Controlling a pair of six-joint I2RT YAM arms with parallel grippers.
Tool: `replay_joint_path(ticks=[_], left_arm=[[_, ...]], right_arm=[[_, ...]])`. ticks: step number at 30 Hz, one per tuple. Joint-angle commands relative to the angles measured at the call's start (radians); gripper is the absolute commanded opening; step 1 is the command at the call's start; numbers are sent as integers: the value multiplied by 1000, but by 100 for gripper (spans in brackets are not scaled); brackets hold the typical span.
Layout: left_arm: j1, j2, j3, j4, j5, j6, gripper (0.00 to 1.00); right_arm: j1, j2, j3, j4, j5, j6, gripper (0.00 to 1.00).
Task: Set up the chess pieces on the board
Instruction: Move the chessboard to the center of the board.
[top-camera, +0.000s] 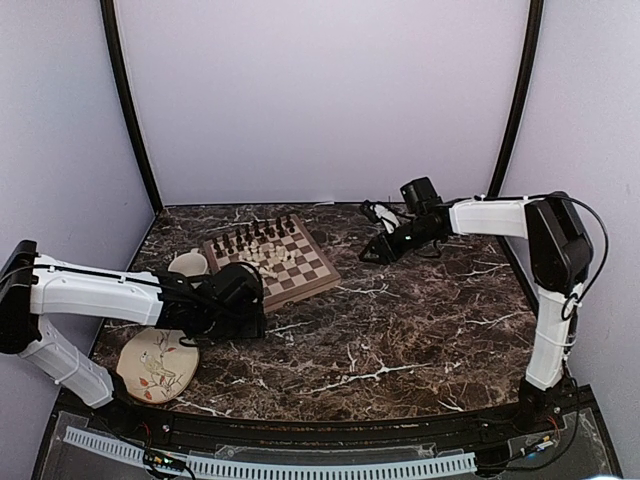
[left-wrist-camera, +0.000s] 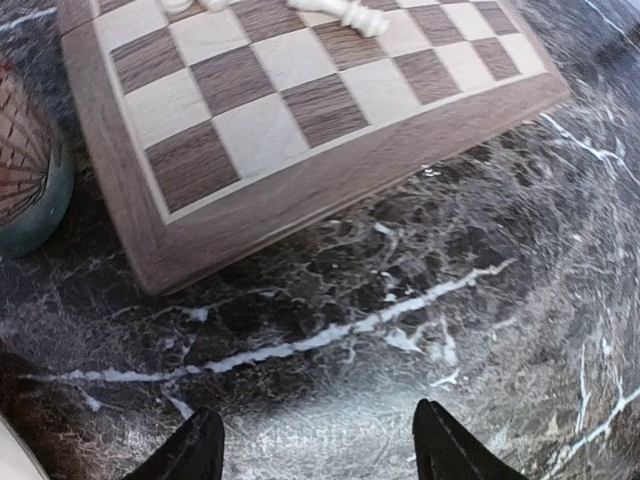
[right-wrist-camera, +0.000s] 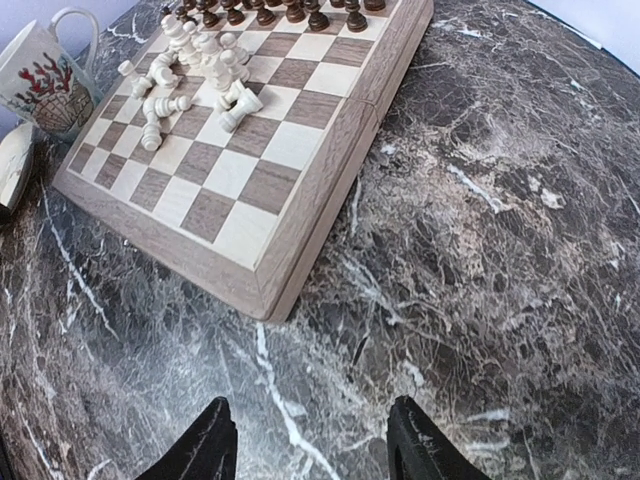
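Quick read on this one. The board (top-camera: 312, 272) had its dark pieces (right-wrist-camera: 270, 14) standing in rows along its far edge, so that side looked done. The white pieces (right-wrist-camera: 195, 75) were the mess: a jumbled heap around the middle of the board, just in front of the dark rows, most of them lying on their sides. The 2 nearest rows of the board were bare. I'd call it roughly half done, with sorting out white as the step in hand.

Neither arm had anything. The left claw (left-wrist-camera: 318, 445) hung over the table (top-camera: 420, 330) just off the board's near-left corner, fingers spread wide. The right claw (right-wrist-camera: 312, 440) sat off the board's near-right corner, also wide and empty.

Next move, my guess: drop onto 1 white piece at the rim of the heap, pinch it, then stand it upright on a near row. They're tiny, touching each other and likely to roll.

A mug (right-wrist-camera: 45, 80) stood just beside the board's left edge, crowding any approach from that side. A plate (top-camera: 155, 365) lay nearer than the board's left corner. The dark rows right behind the heap could easily get bumped.
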Motion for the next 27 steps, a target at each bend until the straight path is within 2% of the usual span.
replay_joint_path(ticks=[1, 4, 10, 15, 21, 27], left_arm=[[-4, 48, 30, -64, -119, -223, 68], [-1, 82, 28, -1, -128, -225, 67], [20, 116, 44, -40, -175, -332, 66], [69, 106, 17, -18, -163, -332, 60], [109, 109, 20, -18, -179, -328, 62], [140, 139, 23, 36, -177, -295, 59]], right_arm=[[17, 86, 97, -8, -16, 56, 51], [21, 140, 162, -22, -22, 74, 51], [27, 230, 249, -45, -24, 107, 51], [30, 298, 315, -67, -46, 130, 51], [40, 367, 383, -92, -70, 167, 50], [50, 411, 433, -86, -95, 200, 50]])
